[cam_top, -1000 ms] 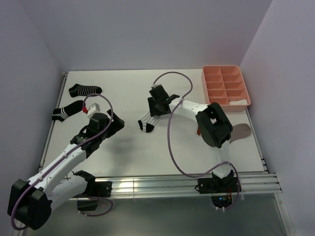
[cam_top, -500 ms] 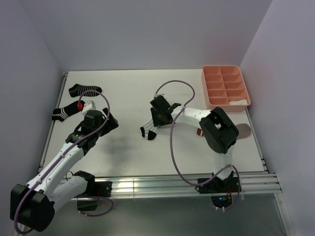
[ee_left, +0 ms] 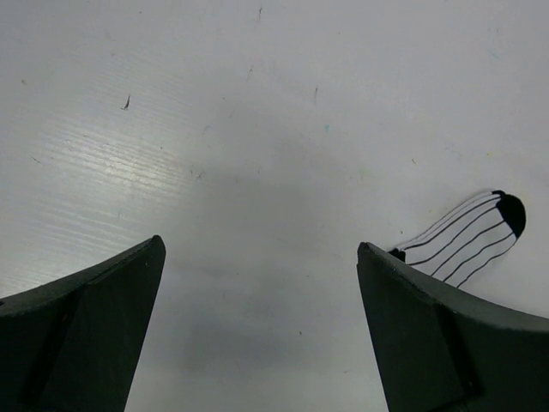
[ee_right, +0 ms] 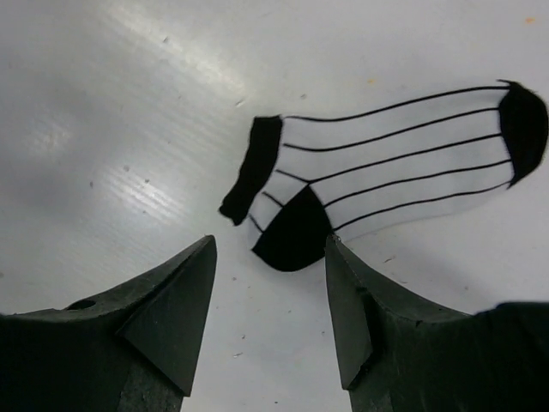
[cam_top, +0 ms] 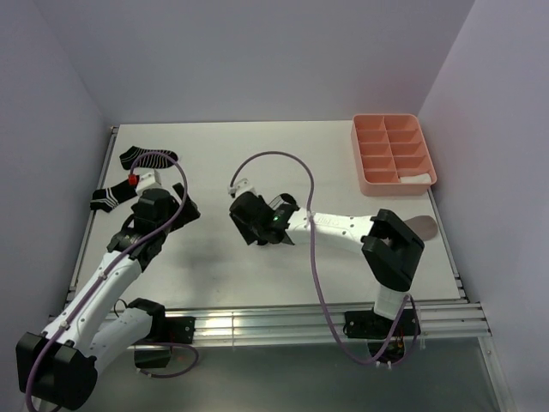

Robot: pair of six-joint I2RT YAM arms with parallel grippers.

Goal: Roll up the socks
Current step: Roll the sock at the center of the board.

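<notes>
While the striped sock [ee_right: 395, 163] lies flat on the table [ee_right: 103, 103], heel just off the half-open, empty right gripper [ee_right: 270, 253], we would pinch its black cuff and roll toward the toe, well away from which the left gripper [ee_left: 259, 249] hovers wide open, empty.

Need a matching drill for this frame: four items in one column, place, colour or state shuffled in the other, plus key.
1. thin-striped sock
2. pink tray
3. left pincer
4. black striped socks

a. by the far-left edge
b. open wide, holding nothing
c. far-right corner
d. white with black toe and heel, mid-scene

Pairs: 1-d, 2-c, 3-b, 4-a
</notes>
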